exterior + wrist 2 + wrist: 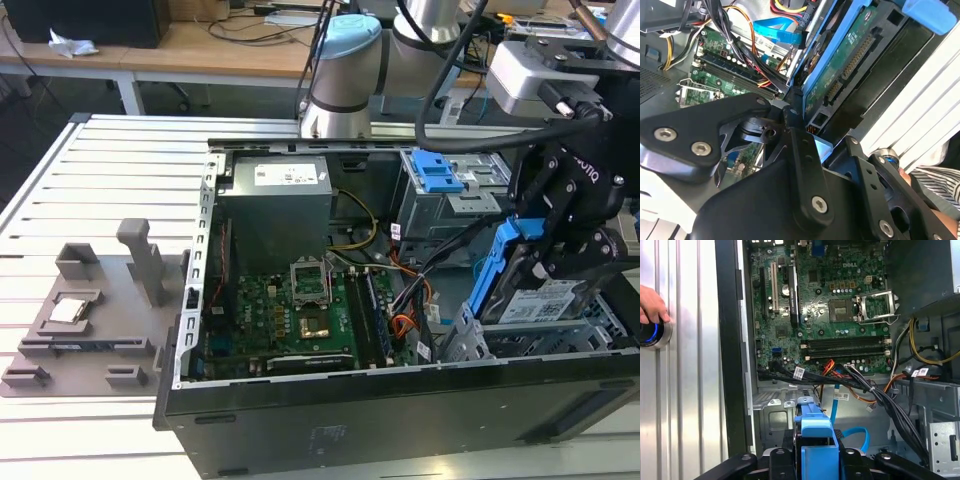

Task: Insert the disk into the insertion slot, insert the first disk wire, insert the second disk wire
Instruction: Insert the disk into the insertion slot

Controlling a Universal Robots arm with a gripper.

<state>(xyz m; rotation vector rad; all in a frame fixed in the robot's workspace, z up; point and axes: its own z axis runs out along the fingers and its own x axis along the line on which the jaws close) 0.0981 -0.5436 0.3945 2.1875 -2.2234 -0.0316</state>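
**Disk gripped over the slot, not yet seated**

Exterior view. Black fingers (550, 262) clenched on a flat grey rectangular disk with a white label and bright blue plastic carrier (540, 300). Held tilted, low end reaching toward the boxy silver sheet-metal insertion slot (470, 345) just below the fingers, inside an open black computer case (350, 420) on the slatted metal bench (100, 180). Cannot tell whether touching the cage; plainly not lying flat in it. Well apart from the fingers, a green motherboard (300, 310). Nearer, a taller grey bay with a blue latch (440, 175).

Second wrist view. Looking along the fingers at the disk's green underside and its bare connector edge (856, 54), with nothing plugged in. Beyond the fingers, a loose flat blue cable (775, 30) among black and orange wires.

First wrist view. Blue carrier pinched between the fingers, motherboard ahead of them. Well off to one side of the fingers, a person's hand (650, 305) resting on a round blue-lit button (652, 335) on the bench.

Judged from all this: first step under way but unfinished, both wire insertions left to do.
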